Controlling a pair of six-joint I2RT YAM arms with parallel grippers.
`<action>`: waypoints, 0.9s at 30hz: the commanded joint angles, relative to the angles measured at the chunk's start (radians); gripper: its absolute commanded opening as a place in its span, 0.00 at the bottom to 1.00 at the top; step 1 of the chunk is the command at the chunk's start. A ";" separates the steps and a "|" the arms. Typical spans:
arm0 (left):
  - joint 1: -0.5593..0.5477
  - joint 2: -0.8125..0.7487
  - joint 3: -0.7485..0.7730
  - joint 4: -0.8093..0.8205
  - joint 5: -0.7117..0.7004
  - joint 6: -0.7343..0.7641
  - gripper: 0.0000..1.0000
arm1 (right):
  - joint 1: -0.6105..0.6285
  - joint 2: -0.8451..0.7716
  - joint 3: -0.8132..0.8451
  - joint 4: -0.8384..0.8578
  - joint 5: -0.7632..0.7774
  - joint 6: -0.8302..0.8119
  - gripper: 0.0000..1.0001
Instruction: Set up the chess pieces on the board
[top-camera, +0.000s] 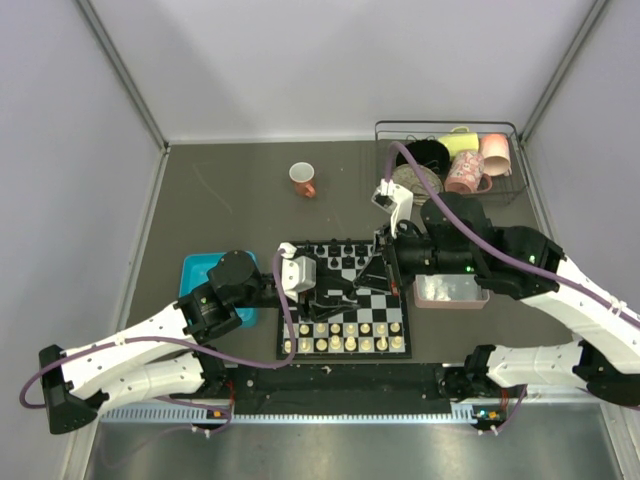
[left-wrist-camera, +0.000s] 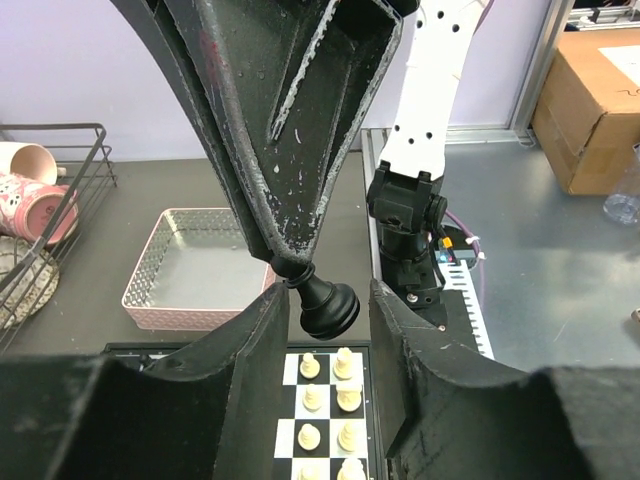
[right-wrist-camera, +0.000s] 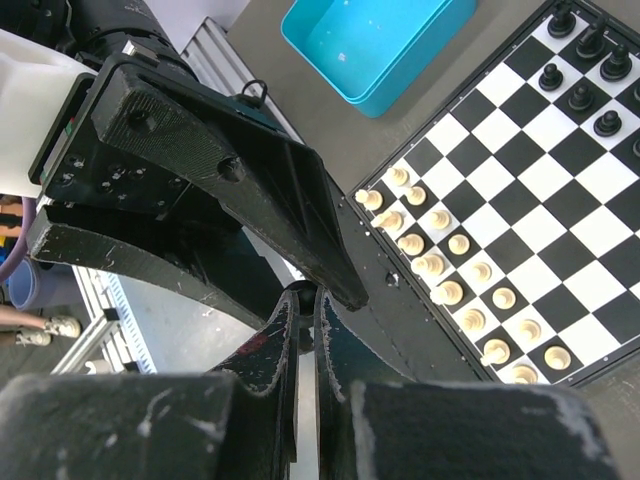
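The board lies between the arms; it also shows in the right wrist view. Black chess pieces stand along its far rows and show in the right wrist view. My right gripper is shut on the top of one black chess piece, held above the board's middle; in its own view the piece is a dark spot at the tips. My left gripper is open, one finger on each side of that piece, not touching it.
Cream-white pieces fill the board's two near rows. A teal tray lies left of the board and a pink tray right of it. A wire basket of cups and a red-brown cup stand at the back.
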 joint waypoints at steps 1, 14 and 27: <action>-0.007 -0.014 0.001 0.057 -0.013 -0.002 0.41 | -0.012 -0.019 -0.002 0.035 -0.012 -0.002 0.00; -0.005 -0.011 0.016 0.047 -0.008 0.008 0.21 | -0.012 -0.024 -0.018 0.033 -0.015 -0.010 0.16; -0.008 0.038 0.074 -0.055 0.098 0.071 0.20 | -0.018 -0.031 -0.012 0.032 -0.033 -0.007 0.31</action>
